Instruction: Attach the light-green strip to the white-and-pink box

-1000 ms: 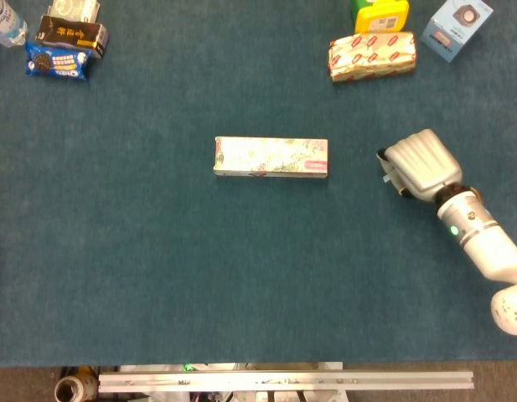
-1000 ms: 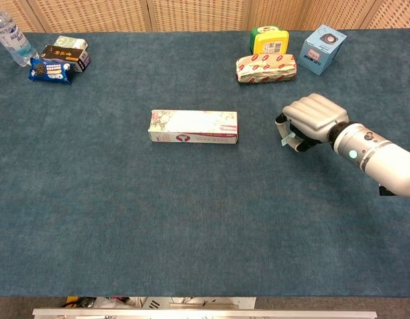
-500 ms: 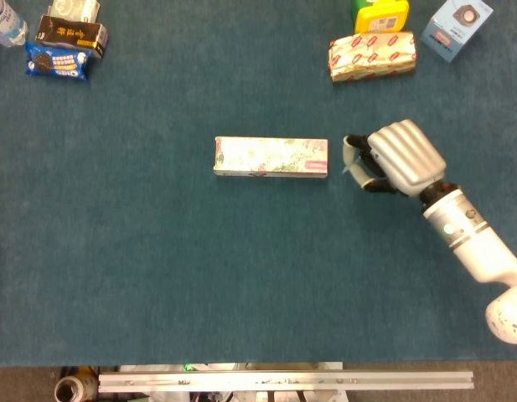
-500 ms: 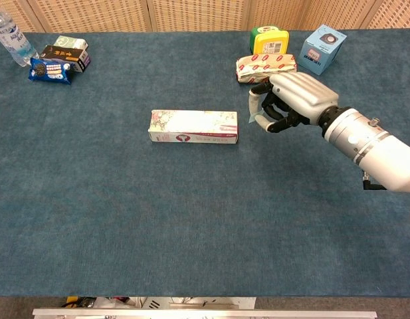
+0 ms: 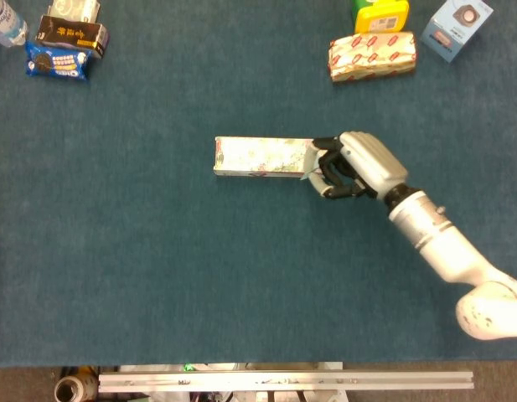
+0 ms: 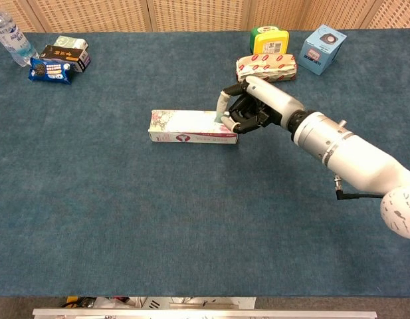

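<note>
The white-and-pink box [image 5: 262,157] [image 6: 188,125] lies flat on the blue table, long side left to right. My right hand [image 5: 354,165] [image 6: 258,109] is at the box's right end, fingers curled, pinching a small light-green strip [image 6: 220,106] [image 5: 309,167] that hangs over that end. Whether the strip touches the box I cannot tell. The left hand shows in neither view.
At the back right sit a red-patterned package [image 5: 372,55], a yellow-green container [image 5: 380,14] and a blue box [image 5: 461,25]. At the back left are a water bottle [image 5: 5,23], a blue cookie pack [image 5: 57,61] and a dark box [image 5: 71,33]. A metal rail [image 5: 283,381] edges the front.
My right hand has travelled left with the strip, from well right of the box to its right end. The box has not moved.
</note>
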{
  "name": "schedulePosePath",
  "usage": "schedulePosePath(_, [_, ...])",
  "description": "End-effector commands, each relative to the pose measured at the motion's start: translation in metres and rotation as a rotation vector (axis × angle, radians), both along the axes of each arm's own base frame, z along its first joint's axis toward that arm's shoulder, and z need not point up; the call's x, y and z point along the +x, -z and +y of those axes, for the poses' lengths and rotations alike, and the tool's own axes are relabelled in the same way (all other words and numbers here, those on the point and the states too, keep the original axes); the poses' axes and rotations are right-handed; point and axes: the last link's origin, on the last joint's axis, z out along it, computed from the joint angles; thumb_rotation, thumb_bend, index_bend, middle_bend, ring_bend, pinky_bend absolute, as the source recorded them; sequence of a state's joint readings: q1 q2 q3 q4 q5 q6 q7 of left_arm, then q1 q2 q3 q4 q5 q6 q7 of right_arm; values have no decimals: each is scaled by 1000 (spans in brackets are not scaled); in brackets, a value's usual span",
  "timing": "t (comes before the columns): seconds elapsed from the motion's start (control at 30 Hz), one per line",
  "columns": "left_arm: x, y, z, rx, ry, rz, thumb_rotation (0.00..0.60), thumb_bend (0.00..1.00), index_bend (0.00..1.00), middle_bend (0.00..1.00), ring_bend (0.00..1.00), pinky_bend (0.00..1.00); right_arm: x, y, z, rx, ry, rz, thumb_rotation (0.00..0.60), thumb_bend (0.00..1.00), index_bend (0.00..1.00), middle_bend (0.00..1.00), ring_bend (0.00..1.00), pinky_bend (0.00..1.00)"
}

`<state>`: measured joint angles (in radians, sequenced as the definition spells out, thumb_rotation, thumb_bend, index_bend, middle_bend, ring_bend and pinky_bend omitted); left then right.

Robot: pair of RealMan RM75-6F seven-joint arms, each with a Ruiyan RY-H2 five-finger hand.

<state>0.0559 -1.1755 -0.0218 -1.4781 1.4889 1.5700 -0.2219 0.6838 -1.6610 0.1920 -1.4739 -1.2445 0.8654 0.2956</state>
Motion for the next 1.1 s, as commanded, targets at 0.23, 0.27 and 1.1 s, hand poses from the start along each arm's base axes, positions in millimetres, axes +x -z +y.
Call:
schedulePosePath(0.23, [-2,0,0,-1,-5,-2,600,292,74,313,333,311,20,15,-14,124,152,-143,600,416,636,881,992,1000])
schedulePosePath(0.27, [-2,0,1,-2,-5,-3,600,292,74,313,333,311,22,15,-17,128,166,-151,600,416,636,881,991,1000])
schedulePosePath(1.1, [-4,1,0,-1,-5,-7,600,291,74,312,333,311,81,33,-52,261,330,-75,600,469,636,862,987,1000])
